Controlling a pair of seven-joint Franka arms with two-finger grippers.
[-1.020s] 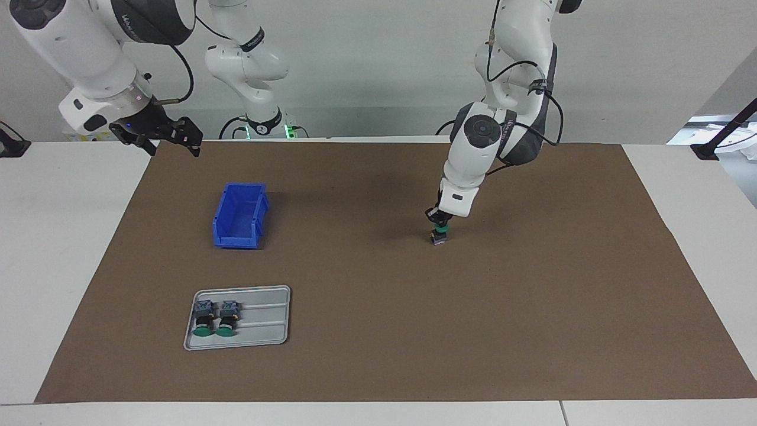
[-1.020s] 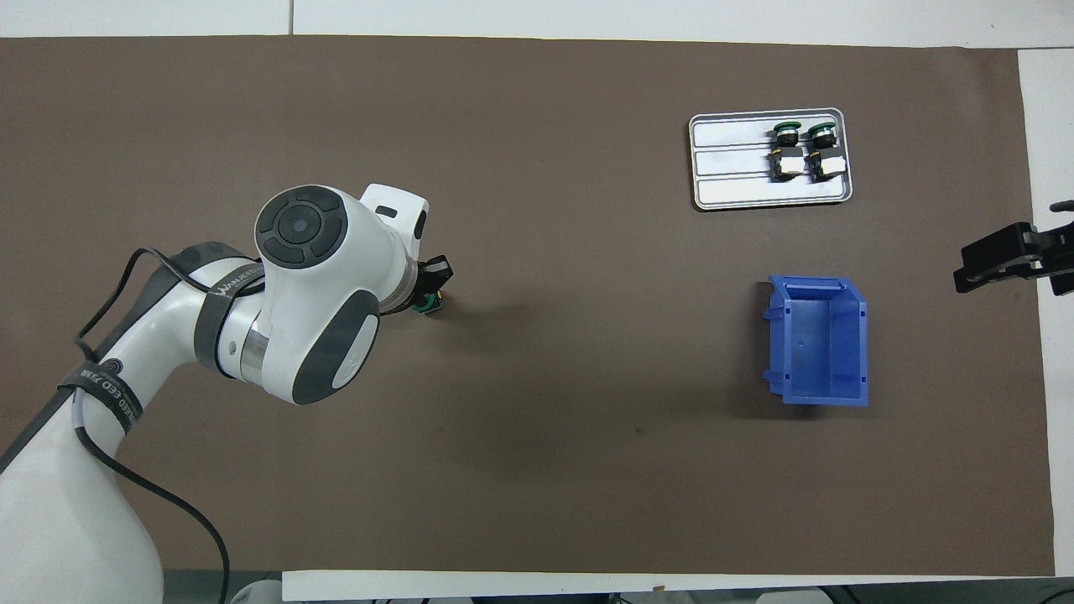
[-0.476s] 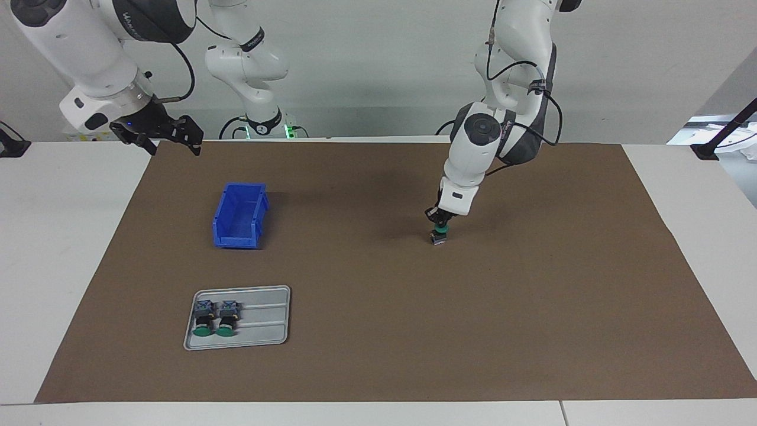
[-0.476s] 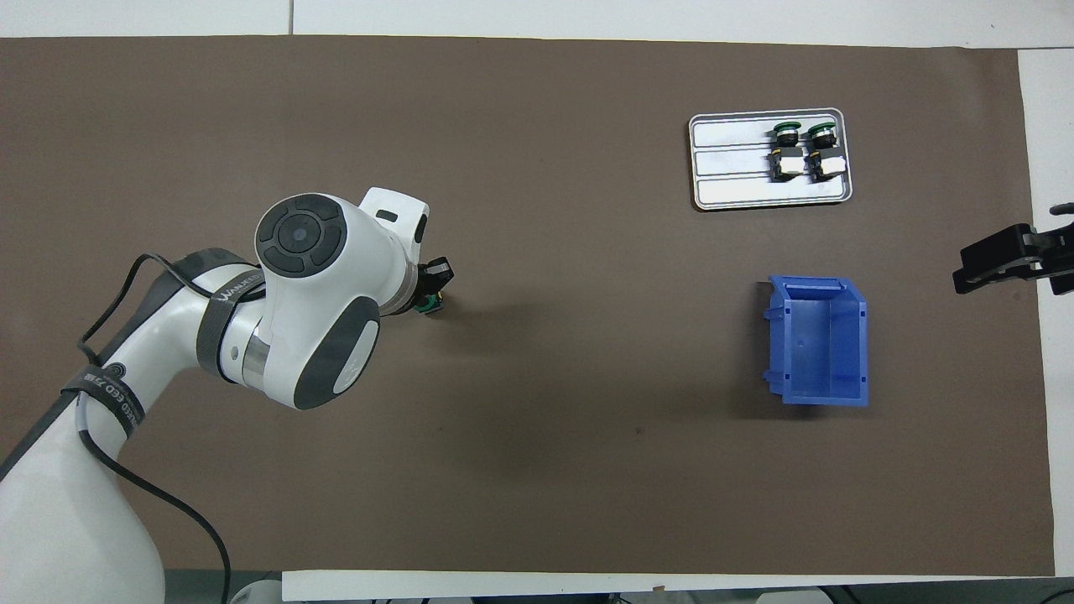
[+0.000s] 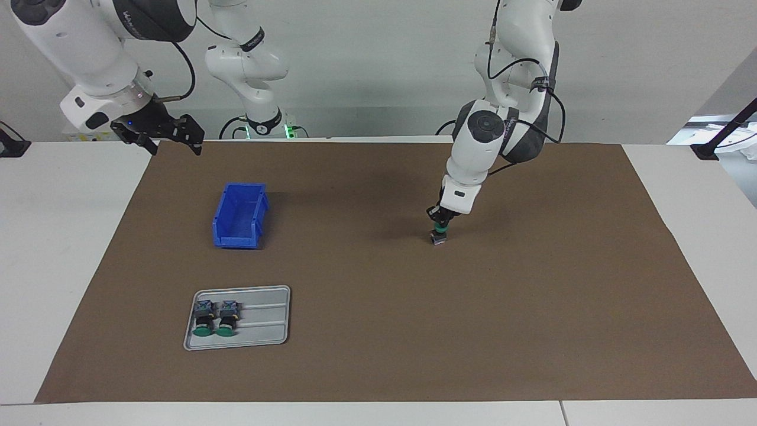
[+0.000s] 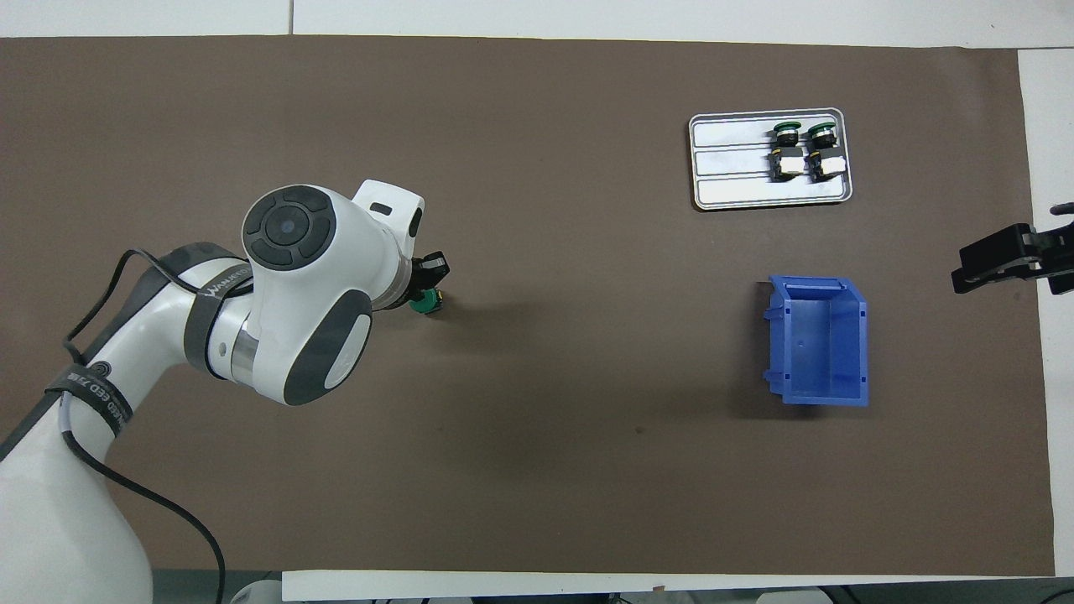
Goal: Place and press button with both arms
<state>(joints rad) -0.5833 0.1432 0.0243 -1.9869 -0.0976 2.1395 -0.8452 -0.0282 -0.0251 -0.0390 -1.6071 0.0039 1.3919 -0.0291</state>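
Observation:
One button (image 5: 439, 235) stands upright on the brown mat, green cap up, toward the left arm's end of the table. It also shows in the overhead view (image 6: 431, 301). My left gripper (image 5: 439, 222) points down right on top of its cap; the arm hides most of the gripper in the overhead view (image 6: 425, 288). My right gripper (image 5: 175, 137) waits open and empty in the air over the mat's edge at the right arm's end; it also shows in the overhead view (image 6: 977, 267).
A grey metal tray (image 5: 266, 324) holds two more green-capped buttons (image 5: 216, 318) lying side by side, farther from the robots at the right arm's end. A blue bin (image 5: 239, 216) stands empty between that tray and the robots.
The left arm's elbow and wrist have shifted only a little. The gripper tip stays on the button, and more of the green cap shows from above. The right arm barely moved.

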